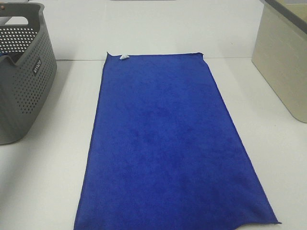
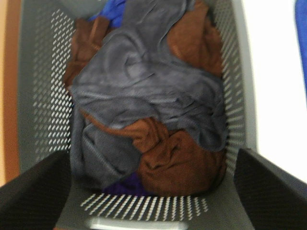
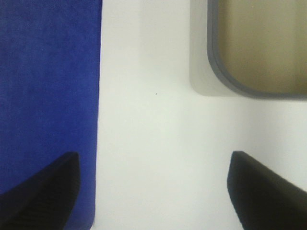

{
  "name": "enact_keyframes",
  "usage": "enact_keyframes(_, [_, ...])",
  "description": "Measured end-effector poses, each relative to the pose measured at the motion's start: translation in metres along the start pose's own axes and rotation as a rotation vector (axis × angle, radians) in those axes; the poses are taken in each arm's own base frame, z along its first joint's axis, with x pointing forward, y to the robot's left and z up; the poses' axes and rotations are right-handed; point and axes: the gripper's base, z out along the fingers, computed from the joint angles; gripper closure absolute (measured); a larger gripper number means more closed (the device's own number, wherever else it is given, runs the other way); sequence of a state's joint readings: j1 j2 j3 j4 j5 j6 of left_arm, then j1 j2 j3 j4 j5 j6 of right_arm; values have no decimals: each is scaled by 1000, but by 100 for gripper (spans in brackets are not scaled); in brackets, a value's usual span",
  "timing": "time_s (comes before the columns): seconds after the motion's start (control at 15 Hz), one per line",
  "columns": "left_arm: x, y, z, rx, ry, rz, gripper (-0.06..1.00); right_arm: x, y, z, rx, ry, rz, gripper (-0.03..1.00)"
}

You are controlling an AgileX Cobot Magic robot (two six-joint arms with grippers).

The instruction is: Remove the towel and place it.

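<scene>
The royal-blue towel [image 1: 168,143] lies spread flat on the white table, its small white tag [image 1: 123,57] at the far left corner. Neither gripper shows in the exterior high view. My left gripper [image 2: 151,158] is open and empty, hovering above the grey perforated basket [image 2: 43,96]; a strip of the towel [image 2: 302,28] shows at that view's edge. My right gripper [image 3: 153,155] is open and empty above bare table, with one finger over the towel's long edge [image 3: 48,86].
The grey basket [image 1: 24,86] stands at the left of the table and holds crumpled grey cloths [image 2: 144,81], brown cloths [image 2: 177,163] and a bit of blue cloth [image 2: 112,12]. A beige bin [image 1: 283,62] stands at the right, and shows in the right wrist view [image 3: 259,43].
</scene>
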State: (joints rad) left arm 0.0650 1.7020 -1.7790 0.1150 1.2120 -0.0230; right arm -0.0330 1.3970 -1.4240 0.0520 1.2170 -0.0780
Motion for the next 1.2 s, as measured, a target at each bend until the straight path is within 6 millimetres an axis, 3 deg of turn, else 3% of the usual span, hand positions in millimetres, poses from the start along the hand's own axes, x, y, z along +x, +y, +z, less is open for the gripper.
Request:
enact_keyframes(0.13, [38, 30, -24, -31, 4, -80, 8, 29, 5, -32, -13, -68, 31, 15])
enact_keyframes(0.27, [75, 43, -55, -58, -90, -98, 8, 58, 9, -52, -22, -116, 50, 15])
enact_keyframes(0.4, [110, 39, -87, -66, -193, -49, 8, 91, 12, -67, -29, -161, 53, 15])
enact_keyframes(0.47, [118, 38, -93, -63, -208, -37, 9, 107, 14, -71, -34, -178, 53, 15])
enact_keyframes(0.53, [157, 30, -112, -40, -239, -29, 11, 132, 15, -75, -35, -201, 53, 15])
enact_keyframes(0.6, [157, 30, -112, -40, -239, -29, 11, 132, 15, -75, -35, -201, 53, 15])
enact_keyframes(0.67, [197, 22, -110, -15, -194, -32, 11, 164, 17, -80, -33, -247, 49, 15])
enact_keyframes(0.93, [276, 9, -91, -8, -183, -48, 11, 216, 18, -72, -12, -303, 40, 16])
enact_keyframes(1.07, [305, 4, -82, -10, -224, -43, 11, 230, 19, -64, -7, -342, 14, 16])
enact_keyframes(1.2, [321, 0, -77, 3, -256, 31, 11, 241, 19, -55, -6, -358, -14, 17])
